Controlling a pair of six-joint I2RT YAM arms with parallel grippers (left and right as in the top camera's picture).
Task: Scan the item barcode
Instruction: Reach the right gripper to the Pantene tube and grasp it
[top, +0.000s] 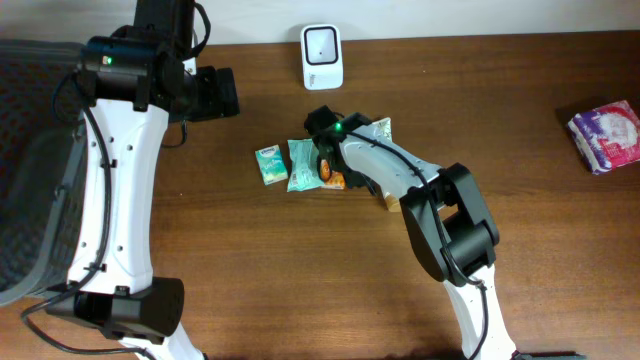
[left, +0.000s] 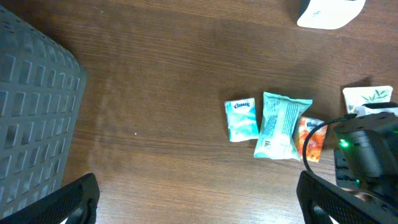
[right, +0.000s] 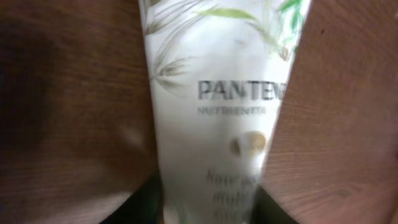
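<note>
A white Pantene tube (right: 217, 112) with a leaf print fills the right wrist view. It runs lengthwise between the dark fingers (right: 134, 208) of my right gripper (right: 208, 211), which press on both of its sides. From overhead the tube's leafy end (top: 380, 127) pokes out beside the right arm's wrist (top: 325, 128); the left wrist view shows that end (left: 367, 96) too. The white scanner (top: 322, 57) stands at the table's back edge, a short way beyond the tube. My left gripper (left: 198, 199) hovers wide open over bare wood, far left of the items.
A small Kleenex packet (top: 270, 165), a teal wipes packet (top: 302, 165) and an orange packet (top: 333, 178) lie side by side left of the tube. A purple pack (top: 606, 135) sits at the far right. A grey basket (top: 30, 170) occupies the left edge.
</note>
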